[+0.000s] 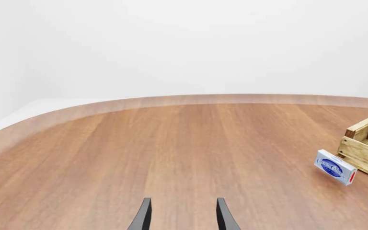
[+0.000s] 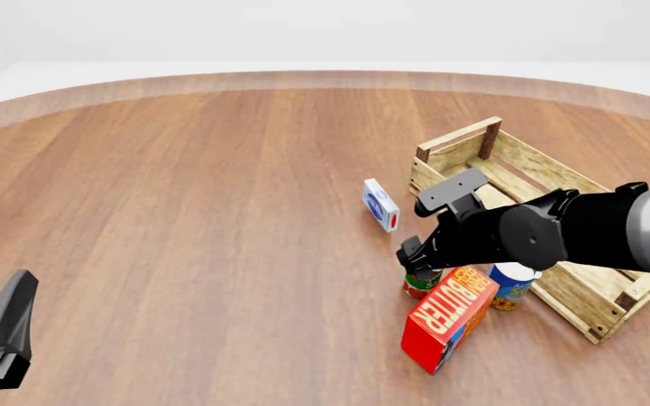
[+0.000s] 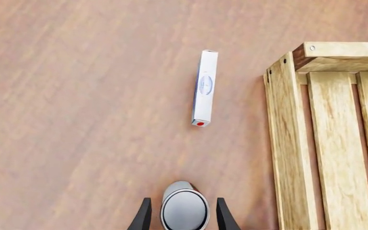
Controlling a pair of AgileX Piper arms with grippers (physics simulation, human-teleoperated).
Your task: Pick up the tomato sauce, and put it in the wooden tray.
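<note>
The tomato sauce (image 3: 185, 209) stood upright on the desk (image 2: 190, 211), its silver-grey top between the fingers of my right jaws (image 3: 183, 213); in the front view only a sliver of the can (image 2: 421, 283) showed under my right arm, red and green at the label; it sat just beside the red BUTTER box (image 2: 447, 318) and near the blue-and-yellow can (image 2: 511, 286), with the wooden tray (image 2: 562, 296) close on its far side; my right jaws straddled the can, a finger to each side, narrow gaps showing between fingers and can in the wrist view, so I judged them spread a little wider than the can and not yet closed on it, though whether the pads touched lower down I could not tell; the can looked to rest on the desk, not lifted; beyond it a small blue-and-white box (image 3: 204, 87) stood on edge on the bare wood, apart from the tray's near corner (image 3: 312, 52); the tray itself appeared to hold nothing where its slatted bottom showed; my left jaws (image 1: 182, 215) hung well away over open desk, fingers parted with nothing between them, taking no part; so by my reckoning the reach was done and the grasp was just at hand; the closing, the lift, the carry over the tray's wall and the release inside all remained.
</note>
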